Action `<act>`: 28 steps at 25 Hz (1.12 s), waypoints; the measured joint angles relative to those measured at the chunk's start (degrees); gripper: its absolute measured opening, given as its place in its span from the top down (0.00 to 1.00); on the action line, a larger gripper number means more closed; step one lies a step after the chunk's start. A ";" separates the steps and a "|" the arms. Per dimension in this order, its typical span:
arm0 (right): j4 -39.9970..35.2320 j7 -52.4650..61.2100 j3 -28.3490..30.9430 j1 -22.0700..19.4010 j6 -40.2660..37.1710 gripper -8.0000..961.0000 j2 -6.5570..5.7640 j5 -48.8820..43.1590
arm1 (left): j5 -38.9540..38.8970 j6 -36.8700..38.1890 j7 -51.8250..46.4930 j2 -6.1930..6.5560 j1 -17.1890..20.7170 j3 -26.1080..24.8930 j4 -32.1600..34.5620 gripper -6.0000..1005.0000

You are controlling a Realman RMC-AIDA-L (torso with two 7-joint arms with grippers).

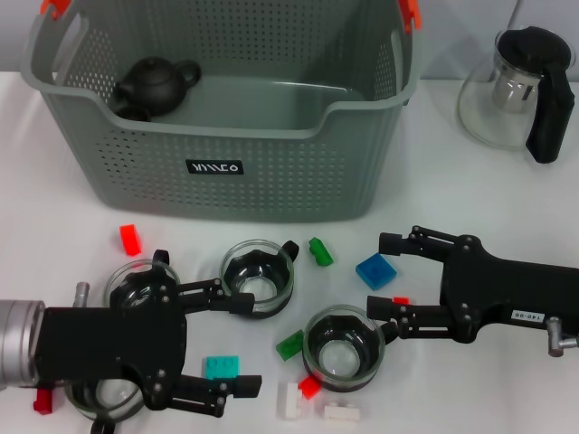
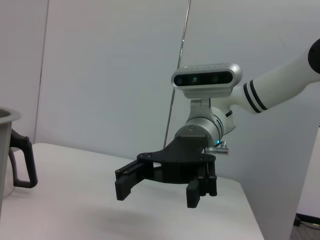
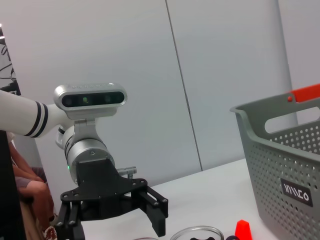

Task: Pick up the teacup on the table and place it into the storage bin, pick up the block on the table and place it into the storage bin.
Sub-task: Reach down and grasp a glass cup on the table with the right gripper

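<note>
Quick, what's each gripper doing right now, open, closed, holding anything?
Left gripper: open, empty, over the glass cups on the table.
Right gripper: open, empty, near the blue block.

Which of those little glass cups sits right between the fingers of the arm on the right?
None; the glass cup nearest the right gripper is outside them, beside the green block and small red block. The other cups lie over by the left gripper.

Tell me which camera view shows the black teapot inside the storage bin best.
The head view: the black teapot lies in plain sight in the storage bin's far-left corner. The right wrist view shows only the bin's outer wall, and the left wrist view shows just an edge of the bin.
</note>
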 joint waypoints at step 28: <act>-21.73 28.75 -3.91 2.45 -6.49 0.05 -0.14 -12.82 | -1.54 2.86 -15.64 5.79 1.10 -9.81 -4.10 0.12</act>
